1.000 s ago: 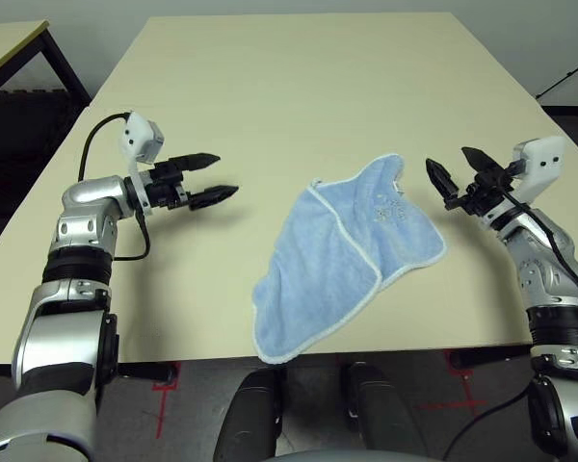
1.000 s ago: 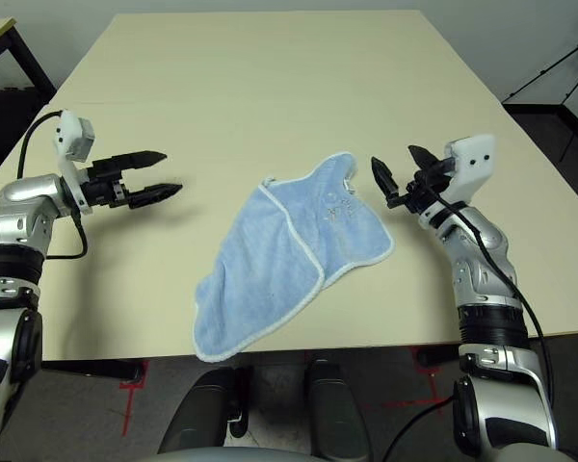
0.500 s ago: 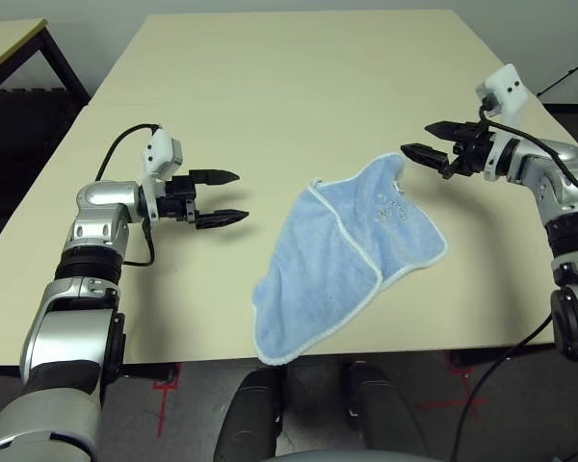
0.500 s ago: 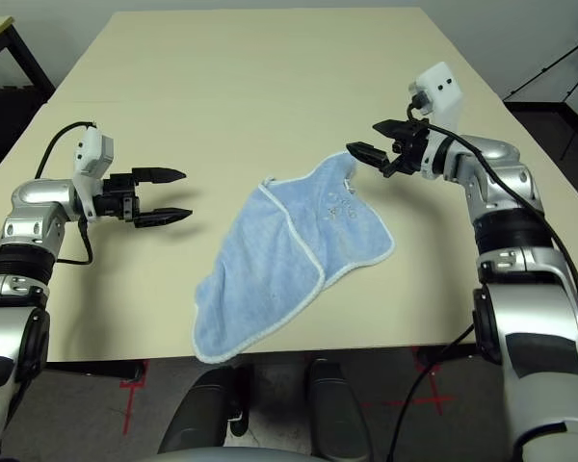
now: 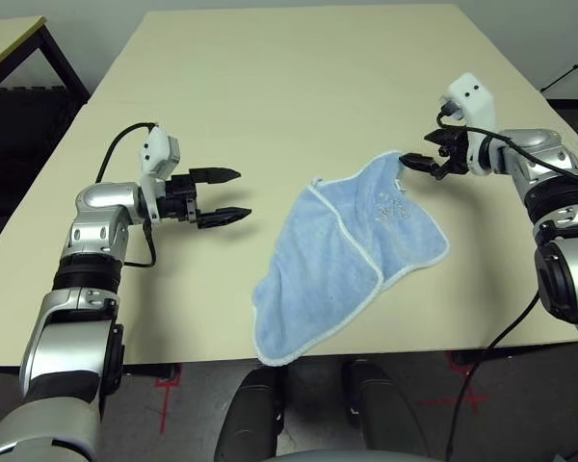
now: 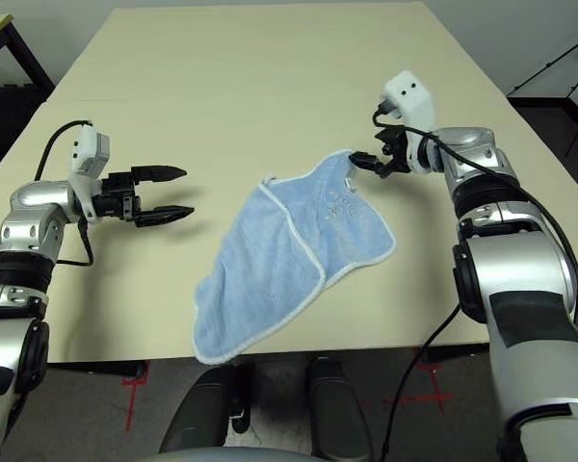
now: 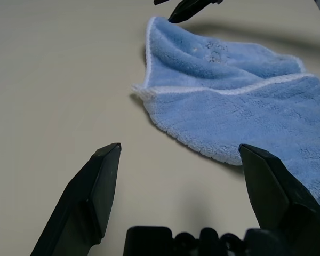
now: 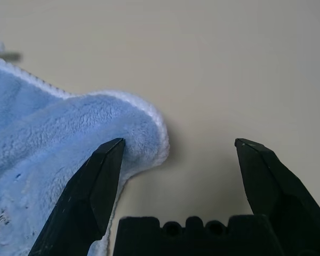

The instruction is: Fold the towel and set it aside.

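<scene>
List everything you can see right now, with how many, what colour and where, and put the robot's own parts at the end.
Light blue plush towel with whitish hem: one, near edge of the table, partly folded over itself, one corner slightly overhanging.
Pale cream flat-topped table: one, in front of the robot.
Second pale tabletop with dark legs: one, far left.
Red tape marks: two, on the grey floor beyond the near edge.
Thin black stand legs: several, far right.
Silver and black robot arms: two, one each side.
Black two-fingered left hand: one, open, left of the towel.
Black two-fingered right hand: one, open, at the towel's far right corner.
</scene>
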`<control>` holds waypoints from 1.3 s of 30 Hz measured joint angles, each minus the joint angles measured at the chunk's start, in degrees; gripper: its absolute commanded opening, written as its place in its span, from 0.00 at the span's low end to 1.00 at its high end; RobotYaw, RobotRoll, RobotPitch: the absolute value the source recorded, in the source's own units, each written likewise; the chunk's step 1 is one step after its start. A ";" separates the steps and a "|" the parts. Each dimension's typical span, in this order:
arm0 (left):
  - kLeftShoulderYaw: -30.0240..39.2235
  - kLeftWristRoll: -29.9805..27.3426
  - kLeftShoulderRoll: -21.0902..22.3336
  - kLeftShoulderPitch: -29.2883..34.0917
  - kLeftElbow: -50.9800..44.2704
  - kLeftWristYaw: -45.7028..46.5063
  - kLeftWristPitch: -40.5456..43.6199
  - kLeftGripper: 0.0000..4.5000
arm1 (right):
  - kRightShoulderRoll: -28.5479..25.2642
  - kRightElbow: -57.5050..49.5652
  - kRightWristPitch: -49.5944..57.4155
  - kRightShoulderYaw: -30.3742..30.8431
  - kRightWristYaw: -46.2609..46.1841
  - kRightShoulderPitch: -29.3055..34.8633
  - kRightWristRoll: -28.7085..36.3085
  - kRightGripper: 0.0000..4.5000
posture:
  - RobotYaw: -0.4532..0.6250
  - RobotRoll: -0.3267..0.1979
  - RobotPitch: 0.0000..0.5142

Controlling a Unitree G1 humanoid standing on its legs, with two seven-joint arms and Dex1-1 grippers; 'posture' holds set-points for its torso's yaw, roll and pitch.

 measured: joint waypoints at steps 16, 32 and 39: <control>-0.01 -0.36 -0.01 0.96 -2.36 0.65 1.55 1.00 | 3.20 1.19 -3.20 -4.89 0.54 0.26 2.14 0.01 | 0.47 0.62 0.34; -0.01 -0.62 -2.40 2.13 -3.38 3.46 2.68 1.00 | -0.88 -22.03 -2.98 -13.43 7.54 12.39 14.32 0.01 | 0.45 0.62 0.33; -0.02 -0.66 -2.63 2.22 -4.69 3.53 3.11 1.00 | -1.75 -14.97 -2.15 -9.56 7.93 8.29 10.24 0.16 | 0.45 0.62 0.39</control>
